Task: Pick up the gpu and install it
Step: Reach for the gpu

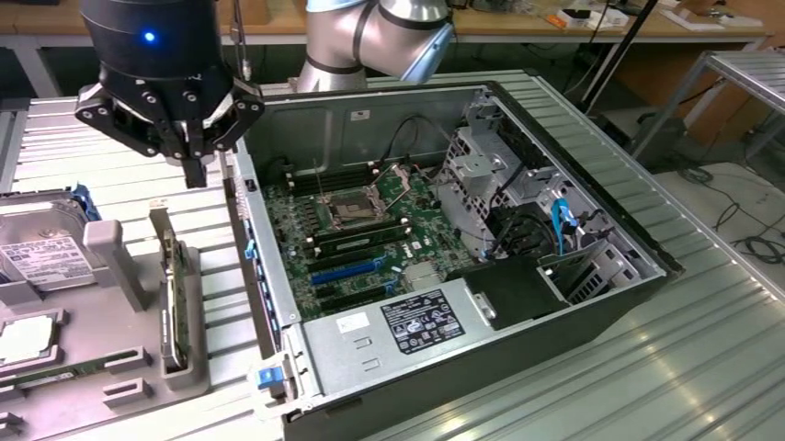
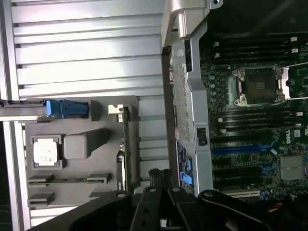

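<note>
The gpu (image 1: 173,294) stands on its edge in a slot of the grey parts holder (image 1: 117,266), a thin green card with a silver bracket at one end. In the wrist view the gpu (image 2: 124,154) is a narrow strip beside the case wall. My gripper (image 1: 194,173) hangs above the table between the holder and the open computer case (image 1: 638,239), past the card's far end and well above it. Its fingers are shut together on nothing, and the gripper (image 2: 160,174) looks the same in the wrist view.
The motherboard (image 1: 356,230) lies open in the case, with a bare CPU socket (image 2: 257,86) and blue expansion slots (image 1: 344,271). The holder also carries a hard drive (image 1: 37,253), a CPU chip (image 2: 46,151) and a memory stick (image 2: 67,180). The case wall (image 2: 187,96) stands close beside the gpu.
</note>
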Available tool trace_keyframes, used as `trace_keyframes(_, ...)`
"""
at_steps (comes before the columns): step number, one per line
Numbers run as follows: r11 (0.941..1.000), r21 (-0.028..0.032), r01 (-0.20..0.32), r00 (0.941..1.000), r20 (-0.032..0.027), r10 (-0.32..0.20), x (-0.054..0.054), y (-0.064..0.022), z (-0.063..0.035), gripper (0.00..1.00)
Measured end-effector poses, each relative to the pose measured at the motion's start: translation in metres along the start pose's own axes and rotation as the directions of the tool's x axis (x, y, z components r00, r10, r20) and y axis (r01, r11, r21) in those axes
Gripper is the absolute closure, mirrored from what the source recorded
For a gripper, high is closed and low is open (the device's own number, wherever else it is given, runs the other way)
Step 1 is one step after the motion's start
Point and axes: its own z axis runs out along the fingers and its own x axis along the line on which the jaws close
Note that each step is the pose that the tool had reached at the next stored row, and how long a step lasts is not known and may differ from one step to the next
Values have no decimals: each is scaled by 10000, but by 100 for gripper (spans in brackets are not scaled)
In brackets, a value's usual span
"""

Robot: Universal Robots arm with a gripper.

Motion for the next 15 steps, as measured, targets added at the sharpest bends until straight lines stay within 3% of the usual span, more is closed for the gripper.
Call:
trace_keyframes(3,10000,-1,1,10000,0,-1,145,-26,-4,89)
trace_keyframes(15,10000,0,0,10000,0,0,533,-138,-18,89)
